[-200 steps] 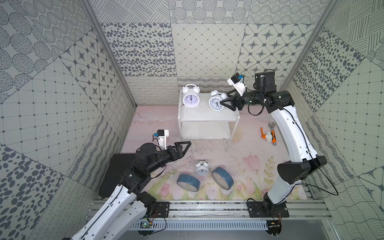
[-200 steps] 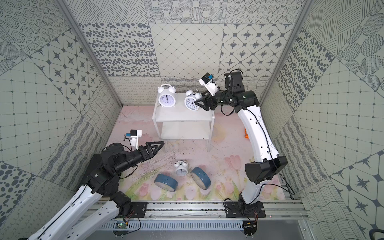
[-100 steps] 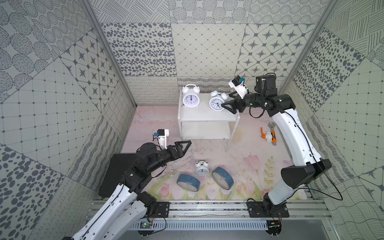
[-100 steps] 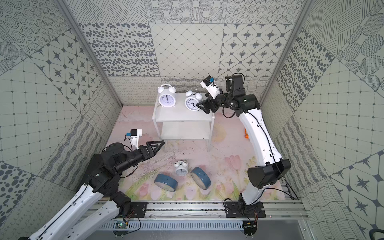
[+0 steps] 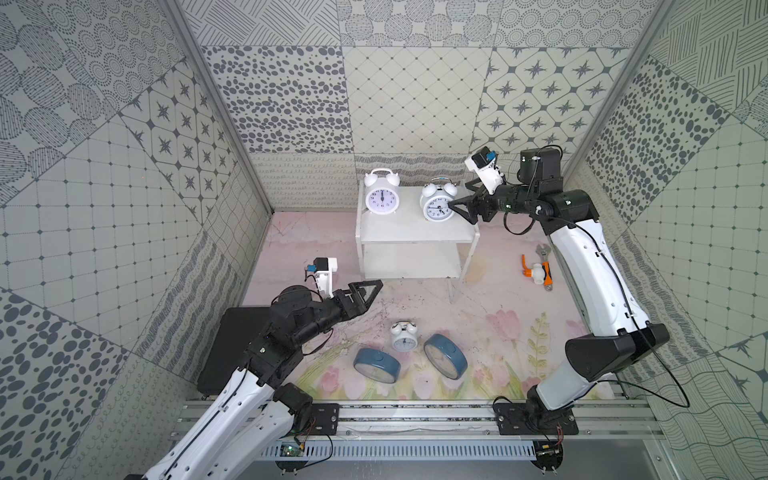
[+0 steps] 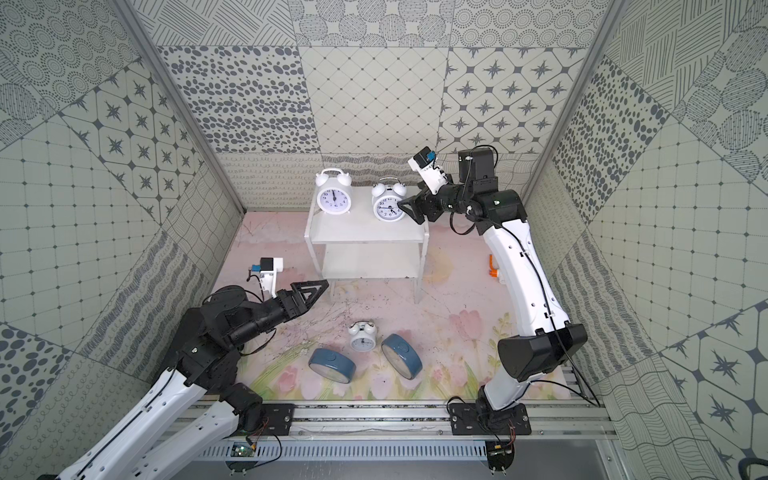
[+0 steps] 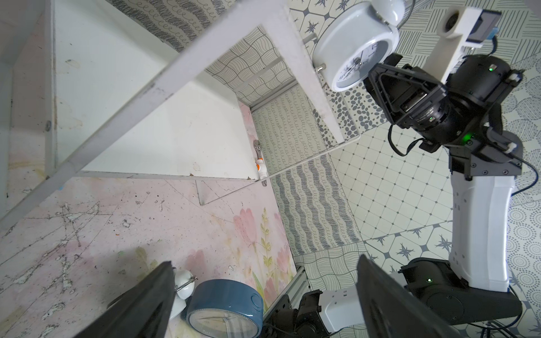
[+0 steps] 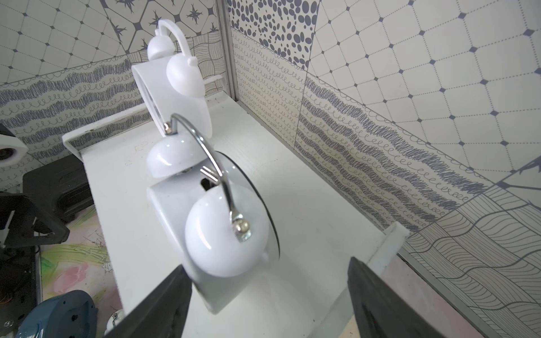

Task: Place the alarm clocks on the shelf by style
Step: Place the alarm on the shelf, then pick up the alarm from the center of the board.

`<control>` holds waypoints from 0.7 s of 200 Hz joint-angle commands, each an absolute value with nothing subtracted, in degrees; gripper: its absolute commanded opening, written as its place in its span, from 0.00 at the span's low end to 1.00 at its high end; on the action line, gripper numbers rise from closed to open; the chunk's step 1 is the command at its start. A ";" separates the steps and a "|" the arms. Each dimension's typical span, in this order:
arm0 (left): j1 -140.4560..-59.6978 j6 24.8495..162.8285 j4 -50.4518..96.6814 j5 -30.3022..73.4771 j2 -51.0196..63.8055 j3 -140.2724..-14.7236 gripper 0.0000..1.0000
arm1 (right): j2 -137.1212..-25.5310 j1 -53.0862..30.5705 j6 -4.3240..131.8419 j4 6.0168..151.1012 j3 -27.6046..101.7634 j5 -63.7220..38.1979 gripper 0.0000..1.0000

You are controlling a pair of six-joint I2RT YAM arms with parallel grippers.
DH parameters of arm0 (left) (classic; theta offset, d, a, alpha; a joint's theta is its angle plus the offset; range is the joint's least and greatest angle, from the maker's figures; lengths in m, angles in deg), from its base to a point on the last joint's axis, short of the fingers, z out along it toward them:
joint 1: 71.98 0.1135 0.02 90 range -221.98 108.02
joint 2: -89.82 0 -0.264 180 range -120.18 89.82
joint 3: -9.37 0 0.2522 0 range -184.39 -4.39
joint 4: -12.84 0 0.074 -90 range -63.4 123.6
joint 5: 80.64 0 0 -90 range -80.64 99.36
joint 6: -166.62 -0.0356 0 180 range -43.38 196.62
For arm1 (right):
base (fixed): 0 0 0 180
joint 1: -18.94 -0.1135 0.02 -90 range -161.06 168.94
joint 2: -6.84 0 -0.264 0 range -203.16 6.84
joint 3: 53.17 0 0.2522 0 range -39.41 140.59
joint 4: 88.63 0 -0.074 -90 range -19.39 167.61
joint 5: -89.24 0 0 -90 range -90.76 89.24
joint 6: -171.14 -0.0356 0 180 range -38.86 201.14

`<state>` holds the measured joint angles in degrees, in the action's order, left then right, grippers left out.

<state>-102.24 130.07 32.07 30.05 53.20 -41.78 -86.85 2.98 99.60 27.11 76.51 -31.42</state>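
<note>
The left pincer (image 5: pixel 374 287) hangs high over the flowered mat, and its two black fingers are spread wide with nothing between them. The left wrist view (image 7: pixel 263 262) confirms this, showing mat, clocks, walls and the other arm past the gap. Behind this pincer's arm, a black pad (image 5: pixel 232 345) lies against the wall.

Below the tips and nearer the robot's base, three clocks sit on the mat. They are a blue clock (image 5: pixel 377 365), a small white clock (image 5: pixel 404 337) just beside it, and a second blue clock (image 5: pixel 445 360) just beside that one. None of the three is near either pincer's fingers.

Ahead of the left pincer and higher than its tips stands the shelf (image 5: pixel 415 235). Two white twin-bell clocks stand upright on its top tier. The left shelf clock (image 5: pixel 382 197) is at the end far from the right pincer, and the right shelf clock (image 5: pixel 437 204) is directly at that pincer's tips.

The right pincer (image 5: pixel 457 206) reaches in level with the top tier from the shelf's right end, with its jaws wide apart. In the right wrist view (image 8: pixel 268 264) the right shelf clock stands between the fingers on its own feet. One finger is at the edge of the case, though I cannot tell whether it touches. The other finger is well apart from the clock, by the shelf's raised side edge, so nothing is clamped.

Below this pincer, beside its white forearm, an orange-and-white tool (image 5: pixel 538 272) lies on the mat.
</note>
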 commanded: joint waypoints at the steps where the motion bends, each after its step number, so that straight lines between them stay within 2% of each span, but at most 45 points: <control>1: -101.95 129.51 30.01 31.02 53.12 -42.69 1.00 | -81.37 2.35 94.92 30.45 75.43 -29.64 0.89; 23: -101.92 128.46 36.04 26.33 53.00 -44.47 1.00 | -74.55 -2.13 91.33 29.57 71.49 -23.08 0.88; 43: -101.93 127.54 42.12 21.60 52.80 -46.36 1.00 | -65.92 -11.13 88.85 28.55 62.99 -15.06 0.84; 73: -101.93 127.97 45.85 18.66 52.35 -46.69 0.96 | -55.69 -26.61 80.10 27.22 47.05 -2.72 0.69; 84: -101.76 129.11 46.82 17.46 52.30 -46.18 0.94 | -53.03 -30.71 75.69 28.31 40.59 -0.90 0.67; 114: -101.86 132.59 46.87 16.20 52.63 -44.34 0.91 | -51.95 -40.67 68.21 33.84 27.29 5.46 0.64; 140: -101.85 134.22 48.52 14.61 53.37 -43.52 0.91 | -55.46 -42.10 66.48 41.90 20.98 6.69 0.65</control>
